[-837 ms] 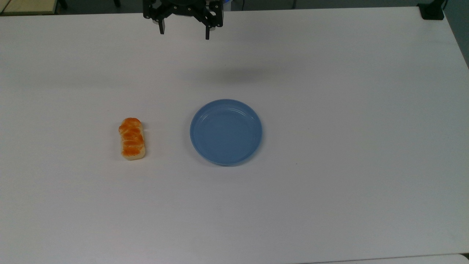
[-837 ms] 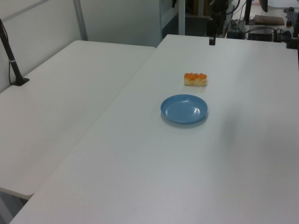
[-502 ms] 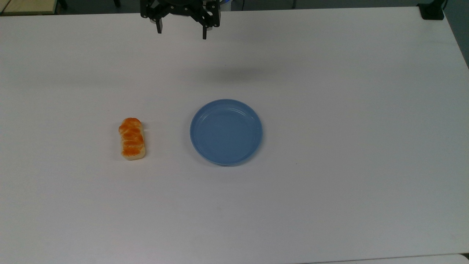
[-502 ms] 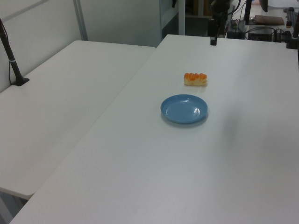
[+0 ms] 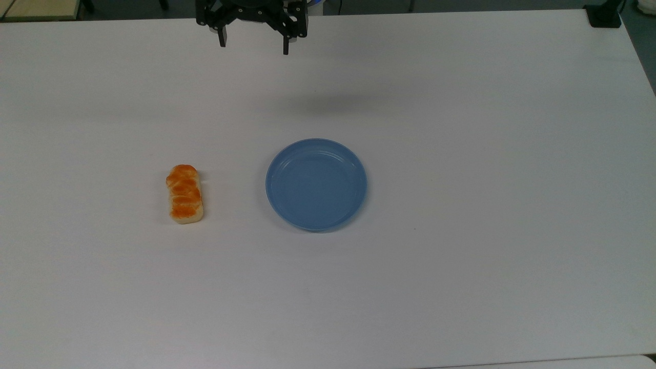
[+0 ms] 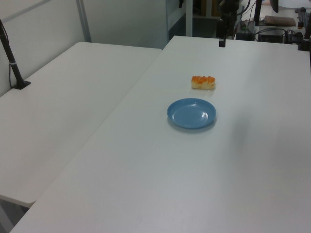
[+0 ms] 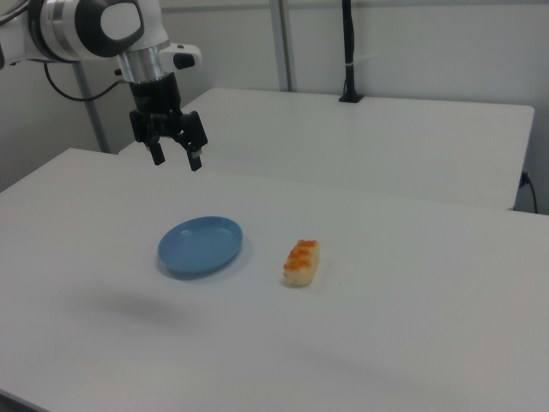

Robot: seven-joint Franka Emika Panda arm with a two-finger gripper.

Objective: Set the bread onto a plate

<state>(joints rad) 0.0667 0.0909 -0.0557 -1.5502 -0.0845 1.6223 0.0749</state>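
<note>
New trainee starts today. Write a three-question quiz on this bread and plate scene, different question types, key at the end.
1. True or false: the bread already lies on the plate.
2. In the top view, the bread lies on which side of the plate? A) left B) right C) on top of it
3. Fill in: the gripper hangs above the table with its fingers ____ and nothing between them.

Key: 1 false, it lies on the table apart from the plate. 2 A. 3 open.
</note>
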